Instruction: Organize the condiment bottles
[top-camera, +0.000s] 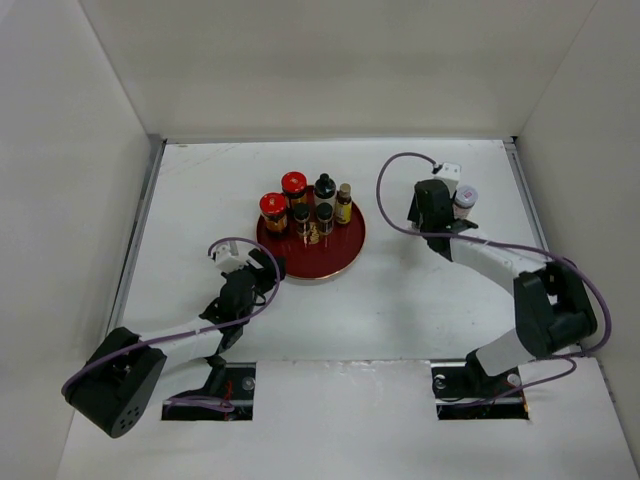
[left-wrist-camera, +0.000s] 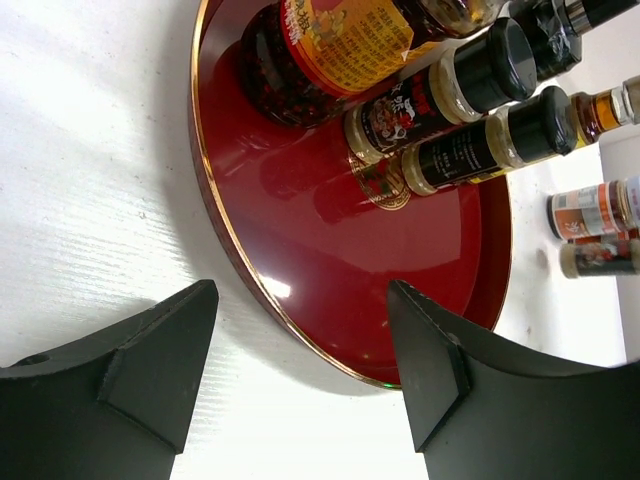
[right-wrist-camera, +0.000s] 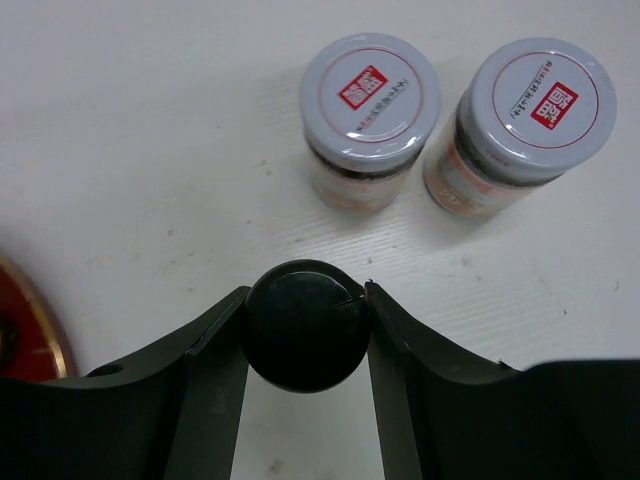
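On the tabletop right of the red tray, the right hand pinches the black-capped bottle beside two silver-lidded jars. Best to lift it straight up, clear of them. The left hand hangs open and empty.

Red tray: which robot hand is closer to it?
Left. The left gripper sits right at the near-left rim of the red tray, holding nothing. The right gripper is well off to the tray's right, gripping a black-capped bottle.
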